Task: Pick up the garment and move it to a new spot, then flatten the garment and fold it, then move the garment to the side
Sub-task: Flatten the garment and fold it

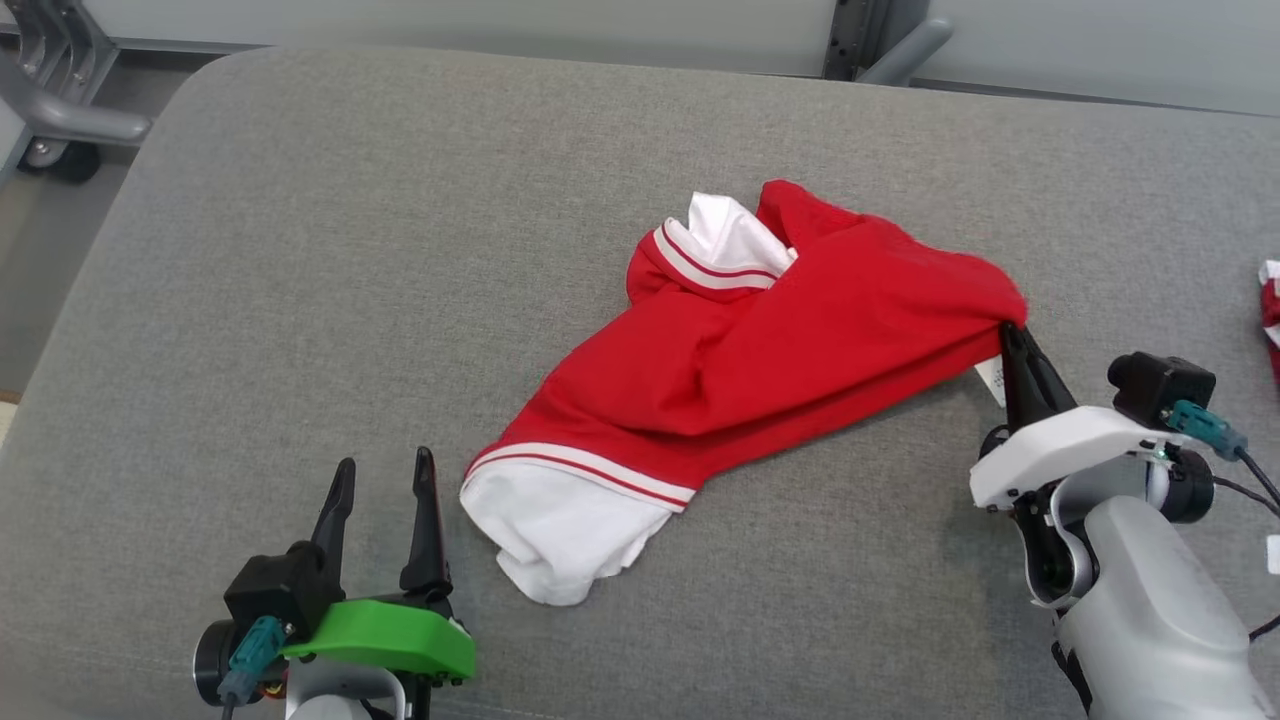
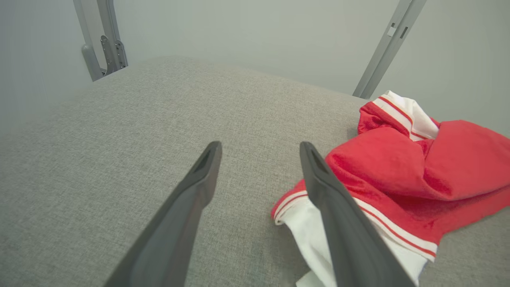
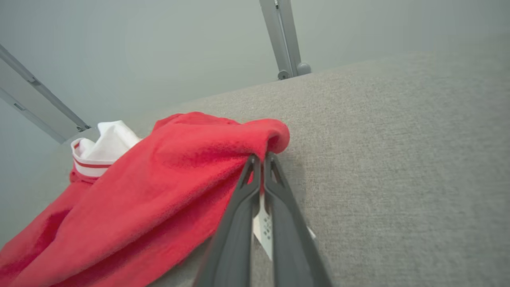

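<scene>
A red garment (image 1: 760, 350) with white, red-striped trim lies crumpled on the grey upholstered surface (image 1: 300, 300), its white hem end nearest the robot. The right gripper (image 1: 1012, 336) is pinched closed on the garment's right edge, just above a small white label (image 1: 990, 381). The left gripper (image 1: 385, 470) hovers at the lower left with its fingers apart, just beside the white hem and not touching it. Another bit of red-and-white cloth (image 1: 1271, 310) shows at the right border. A grey metal frame (image 1: 70, 115) with a caster wheel (image 1: 60, 160) stands beyond the far left corner.

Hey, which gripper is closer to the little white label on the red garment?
Right. The right gripper is shut on the edge of the garment, right beside the label; the left gripper stands open by the opposite white end.
</scene>
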{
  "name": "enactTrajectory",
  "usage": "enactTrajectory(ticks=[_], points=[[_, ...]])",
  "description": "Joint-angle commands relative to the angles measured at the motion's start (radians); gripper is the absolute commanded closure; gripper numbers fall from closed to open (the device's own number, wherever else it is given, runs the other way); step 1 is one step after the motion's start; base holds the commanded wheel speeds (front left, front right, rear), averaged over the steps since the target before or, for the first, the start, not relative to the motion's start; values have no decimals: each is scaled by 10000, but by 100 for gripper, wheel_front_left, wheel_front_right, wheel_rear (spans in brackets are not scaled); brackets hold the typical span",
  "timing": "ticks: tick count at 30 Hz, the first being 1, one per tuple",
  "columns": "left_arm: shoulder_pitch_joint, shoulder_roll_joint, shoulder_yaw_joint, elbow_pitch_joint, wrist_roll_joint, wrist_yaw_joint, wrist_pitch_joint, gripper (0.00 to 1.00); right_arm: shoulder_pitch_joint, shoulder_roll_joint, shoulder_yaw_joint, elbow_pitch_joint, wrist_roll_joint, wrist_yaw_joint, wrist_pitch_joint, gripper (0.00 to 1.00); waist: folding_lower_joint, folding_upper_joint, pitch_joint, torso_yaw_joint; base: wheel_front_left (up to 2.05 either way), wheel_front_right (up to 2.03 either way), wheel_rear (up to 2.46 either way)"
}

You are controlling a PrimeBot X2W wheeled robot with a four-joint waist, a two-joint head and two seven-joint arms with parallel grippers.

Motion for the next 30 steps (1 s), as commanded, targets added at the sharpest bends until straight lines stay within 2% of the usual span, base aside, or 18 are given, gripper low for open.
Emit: enactTrajectory(ticks=[1,5,8,13,15,21,30], points=[[100,13,52,-32,107,12,-32,0,457,103,-335,-593,-443,-13,-43,100,0,33,-46,-174,0,0,0],[144,13,67,-39,143,-29,-30,0,1411,403,-1289,-2373,-1628,-13,24,100,0,33,-89,-376,0,0,0],[125,13,43,-33,141,-47,-32,0,2106,665,-2008,-3499,-2387,-13,581,100,0,33,-92,-455,0,0,0],[17,13,-54,31,112,-92,-32,0,3011,861,-2761,-4831,-3073,-13,1630,100,0,33,-99,-410,0,0,0],[0,13,-64,61,119,-115,-32,0,3161,894,-2765,-5144,-2935,-13,1824,100,0,33,-104,-359,0,0,0],[-16,13,-66,183,187,-151,-32,0,2799,900,-1306,-5173,-2785,-10,2092,100,0,33,-185,-236,0,0,0],[-7,12,-218,263,210,-201,-32,0,1718,885,1170,-3057,-2428,-10,1841,100,0,33,-243,48,0,0,0]])
